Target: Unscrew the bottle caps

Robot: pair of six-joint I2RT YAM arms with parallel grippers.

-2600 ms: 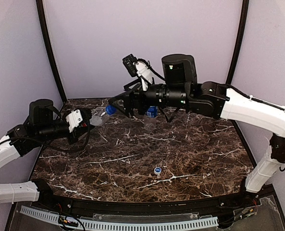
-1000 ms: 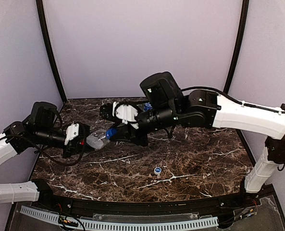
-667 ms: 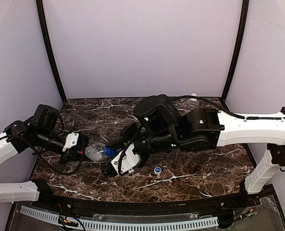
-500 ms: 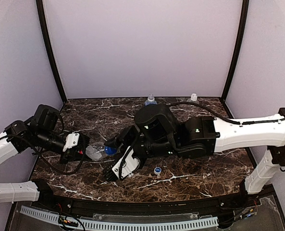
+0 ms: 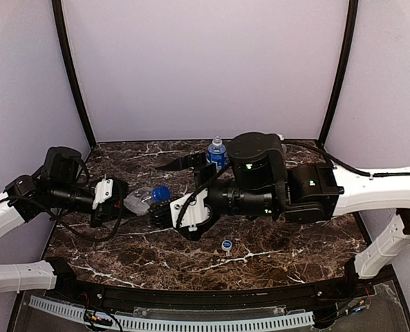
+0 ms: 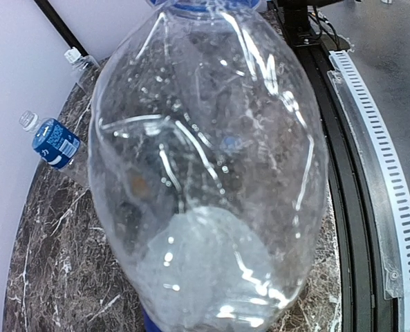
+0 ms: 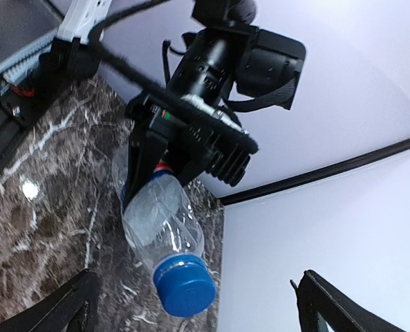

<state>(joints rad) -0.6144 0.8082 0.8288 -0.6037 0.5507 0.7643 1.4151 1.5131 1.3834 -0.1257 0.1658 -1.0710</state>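
Clear bottle (image 5: pixel 140 200): level, near the left edge of the tabletop (image 5: pixel 294 242), body clamped in left tool (image 5: pixel 119 201), blue cap (image 5: pixel 160 193) pointing right. Right tool (image 7: pixel 199 304): spread wide, facing the cap end-on.

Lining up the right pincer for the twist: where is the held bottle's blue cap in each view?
Top external: blue cap, left of centre.
Left wrist: blue cap barely in, cut by the top edge.
Right wrist: blue cap, bottom centre, facing the camera.
Shared landmark: the clear bottle it caps, held by the left pincer.
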